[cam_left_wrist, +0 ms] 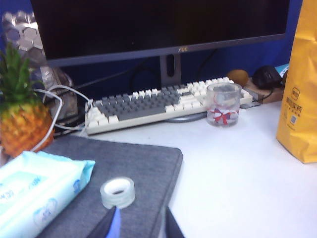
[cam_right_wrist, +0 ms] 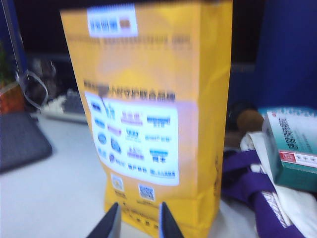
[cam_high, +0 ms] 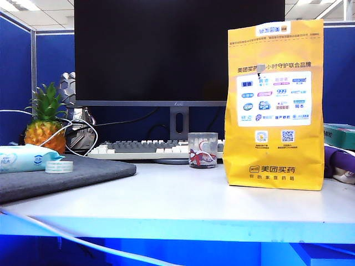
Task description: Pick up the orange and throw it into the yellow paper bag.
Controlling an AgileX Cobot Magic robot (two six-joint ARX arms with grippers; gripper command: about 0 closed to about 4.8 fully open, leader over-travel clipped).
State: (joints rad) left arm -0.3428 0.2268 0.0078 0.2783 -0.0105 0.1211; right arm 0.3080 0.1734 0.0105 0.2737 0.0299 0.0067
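The yellow paper bag stands upright on the white desk, right of the middle, its white printed panel facing me. It also fills the right wrist view and shows at the edge of the left wrist view. The orange shows in both wrist views. My right gripper hovers in front of the bag, fingers apart, nothing between them. My left gripper is held well above the desk, well back from a tape roll, fingers apart and empty. Neither gripper shows in the exterior view.
A small pineapple, a wet-wipes pack and the tape roll sit at the left. A keyboard, a glass cup and a monitor stand behind. The orange, purple cloth and a box lie right of the bag.
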